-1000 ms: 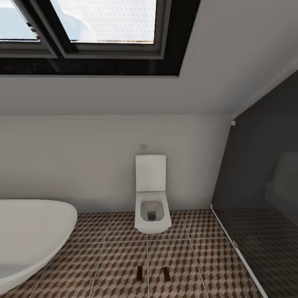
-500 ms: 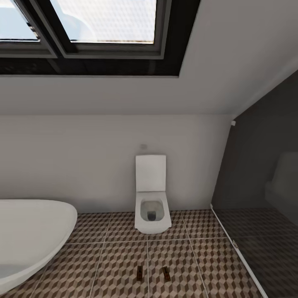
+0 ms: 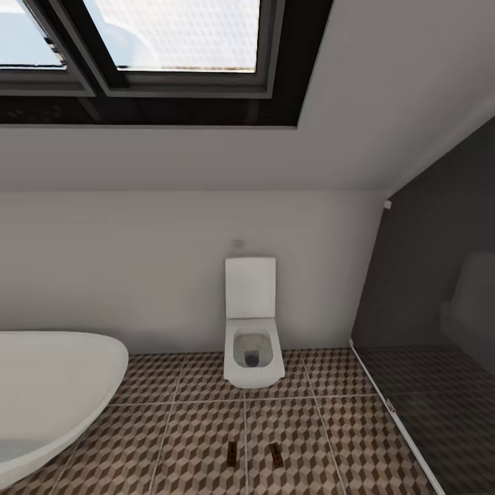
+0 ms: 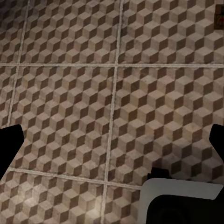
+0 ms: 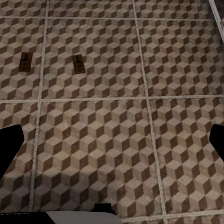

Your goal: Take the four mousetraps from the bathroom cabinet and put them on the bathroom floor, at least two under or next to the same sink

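Note:
Two mousetraps (image 3: 232,452) (image 3: 276,454) lie side by side on the cube-patterned bathroom floor (image 3: 199,440), in front of the toilet. The right wrist view shows the same pair (image 5: 25,62) (image 5: 78,65) lying flat on the tiles. A corner of one mousetrap (image 4: 219,16) peeks in at the edge of the left wrist view. My left gripper (image 4: 112,144) hangs open over bare tiles, its dark fingertips (image 4: 9,144) spread wide. My right gripper (image 5: 112,144) is open too, with nothing between its fingers (image 5: 217,142). The cabinet and the sink are out of view.
A white toilet (image 3: 252,344) stands against the far wall with its lid up. The white oval bathtub (image 3: 48,392) fills the near left. A dark glass shower stall (image 3: 440,385) closes off the right side. A skylight window (image 3: 172,41) sits in the sloped ceiling.

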You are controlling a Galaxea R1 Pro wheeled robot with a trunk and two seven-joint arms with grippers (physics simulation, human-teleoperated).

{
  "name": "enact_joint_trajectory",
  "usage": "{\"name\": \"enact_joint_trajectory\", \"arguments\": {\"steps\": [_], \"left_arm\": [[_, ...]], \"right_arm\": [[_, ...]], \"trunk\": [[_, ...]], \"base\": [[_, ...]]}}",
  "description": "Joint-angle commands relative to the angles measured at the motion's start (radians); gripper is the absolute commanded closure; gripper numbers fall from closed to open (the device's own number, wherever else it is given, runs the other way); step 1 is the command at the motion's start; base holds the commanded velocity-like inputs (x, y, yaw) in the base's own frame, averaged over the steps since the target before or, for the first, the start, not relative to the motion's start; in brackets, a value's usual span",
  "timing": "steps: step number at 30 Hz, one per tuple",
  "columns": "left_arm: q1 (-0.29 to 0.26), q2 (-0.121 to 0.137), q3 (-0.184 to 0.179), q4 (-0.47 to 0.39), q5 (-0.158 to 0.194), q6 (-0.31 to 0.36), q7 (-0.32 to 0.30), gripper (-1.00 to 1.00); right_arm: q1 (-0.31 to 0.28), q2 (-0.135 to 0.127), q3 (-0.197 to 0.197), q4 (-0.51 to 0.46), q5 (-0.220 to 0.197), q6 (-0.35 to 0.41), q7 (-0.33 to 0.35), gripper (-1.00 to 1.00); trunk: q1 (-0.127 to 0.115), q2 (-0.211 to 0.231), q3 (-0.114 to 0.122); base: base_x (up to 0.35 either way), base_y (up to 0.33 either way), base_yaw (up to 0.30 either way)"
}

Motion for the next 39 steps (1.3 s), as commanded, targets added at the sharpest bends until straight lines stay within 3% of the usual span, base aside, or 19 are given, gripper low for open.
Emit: {"name": "enact_joint_trajectory", "arguments": {"steps": [1,39], "left_arm": [[-0.001,-0.001,-0.006,0.002,-0.002,-0.003,0.005,-1.00],[-0.001,-0.001,-0.006,0.002,-0.002,-0.003,0.005,-1.00]], "right_arm": [[0.000,0.000,0.009,0.000,-0.001,0.000,-0.009,-1.00],[0.000,0.011,0.009,0.000,-0.003,0.001,-0.004,-1.00]], "trunk": [[0.000,-0.001,-0.001],[0.000,-0.001,-0.001]], "base": [[0.000,0.000,0.000],[0.000,0.000,0.000]]}}
